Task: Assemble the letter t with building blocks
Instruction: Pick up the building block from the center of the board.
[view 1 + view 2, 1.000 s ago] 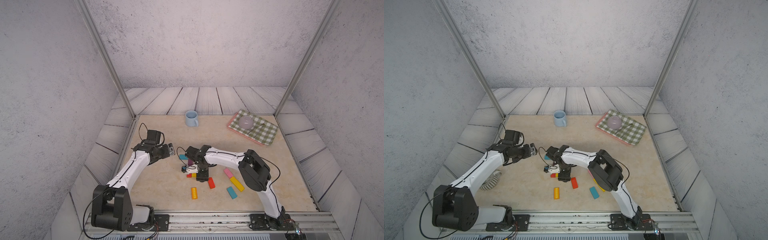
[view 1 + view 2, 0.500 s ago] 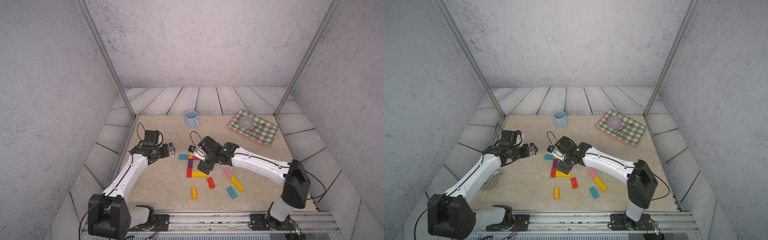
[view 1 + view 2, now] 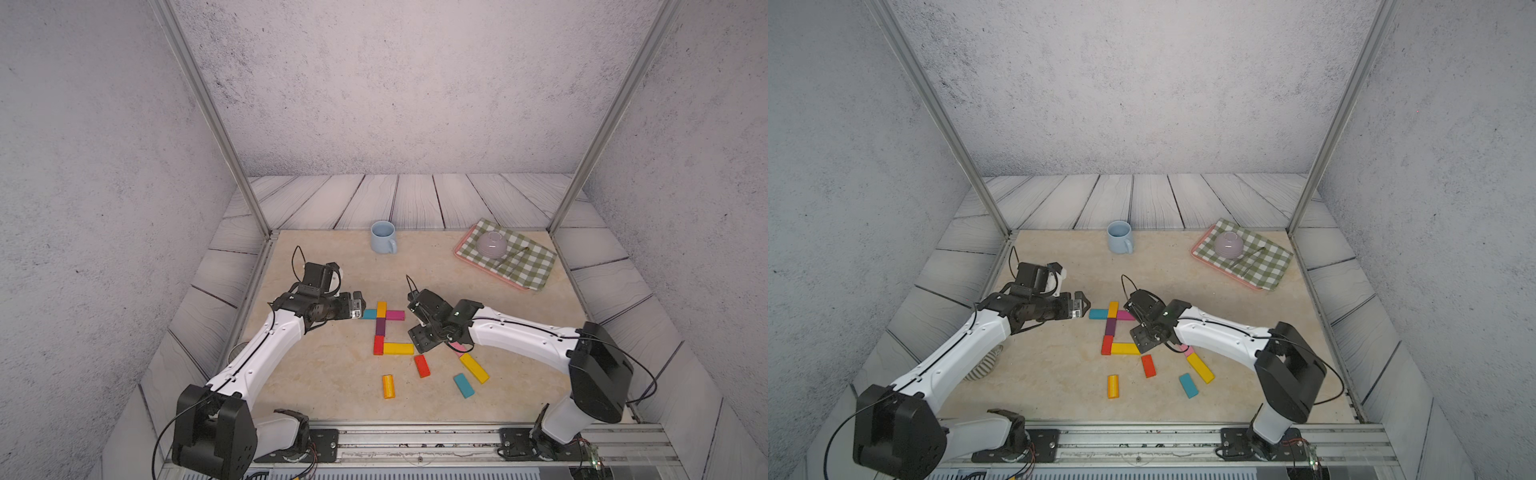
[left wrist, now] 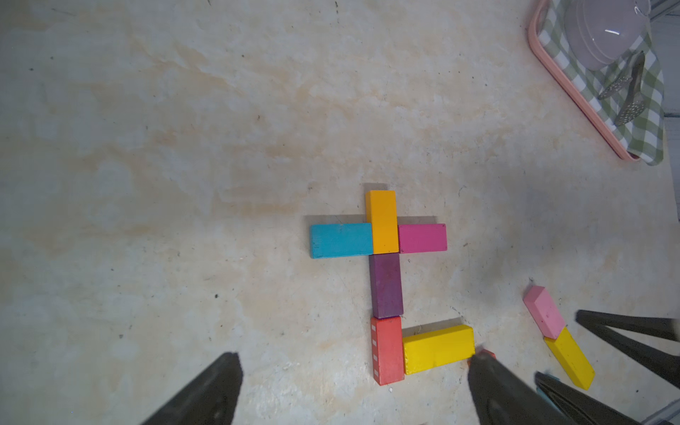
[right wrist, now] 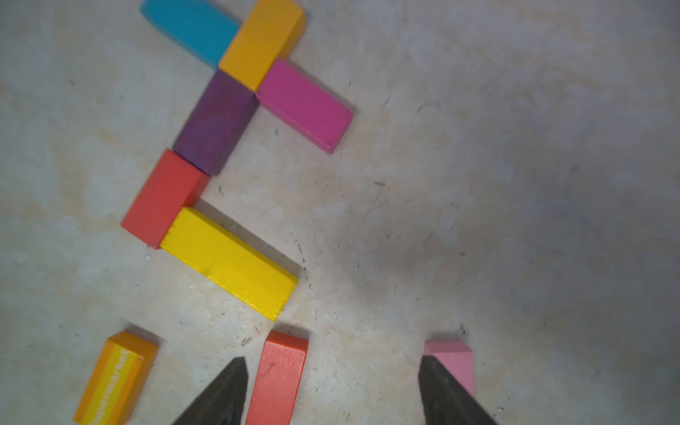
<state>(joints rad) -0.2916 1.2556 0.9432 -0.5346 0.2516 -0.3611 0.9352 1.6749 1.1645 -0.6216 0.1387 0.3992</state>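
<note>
Six building blocks lie joined flat on the table: teal point(image 3: 369, 314), orange point(image 3: 381, 309) and magenta point(image 3: 395, 315) in a cross, with purple point(image 3: 380, 326) and red point(image 3: 378, 345) running down from it and a long yellow one point(image 3: 398, 348) turning off the red block's end. My left gripper point(image 3: 360, 309) hovers open just left of the teal block, nothing between its fingers point(image 4: 206, 390). My right gripper point(image 3: 419, 338) is open above the table by the yellow block's free end. In the right wrist view a loose red block point(image 5: 279, 375) lies below the gap between its fingers.
Loose blocks lie toward the front: red point(image 3: 422, 365), orange point(image 3: 388, 386), teal point(image 3: 463, 385), yellow point(image 3: 473, 368) and pink point(image 3: 458, 347), the pink partly under the right arm. A light-blue mug point(image 3: 383, 237) and a pink tray point(image 3: 490, 276) with checked cloth and bowl stand at the back.
The right gripper was down over the red and yellow blocks; it has since come off them and drawn back to the right, leaving the yellow block against the red one. The left arm has shifted a little to the right.
</note>
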